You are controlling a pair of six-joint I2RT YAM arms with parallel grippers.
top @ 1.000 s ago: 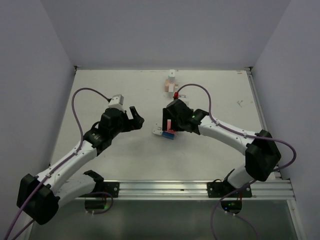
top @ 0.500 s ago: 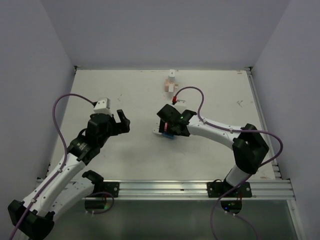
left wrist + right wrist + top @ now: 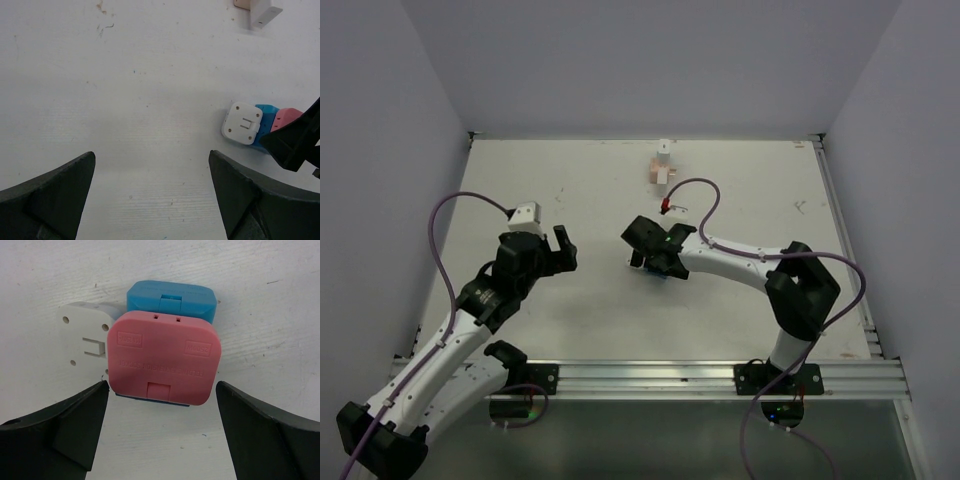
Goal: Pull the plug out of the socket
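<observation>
A cluster of three adapters lies mid-table: a pink folding socket [image 3: 165, 360] stacked on a blue one [image 3: 172, 297], with a white plug [image 3: 85, 340] at its side. My right gripper [image 3: 161, 390] is open just over the pink socket, one finger on each side, not touching it. In the top view the right gripper [image 3: 648, 262] covers most of the cluster [image 3: 657, 274]. My left gripper [image 3: 567, 252] is open and empty, well left of the cluster. The left wrist view [image 3: 151, 155] shows the white plug [image 3: 242, 123] ahead to the right.
Small white and tan blocks [image 3: 663, 170] stand at the back of the table, also at the top of the left wrist view [image 3: 260, 7]. An aluminium rail [image 3: 720, 378] runs along the near edge. Grey walls close in left, right and behind.
My left gripper has drawn back to the left, away from the cluster. My right gripper has shifted left and come down over the pink socket, still open.
</observation>
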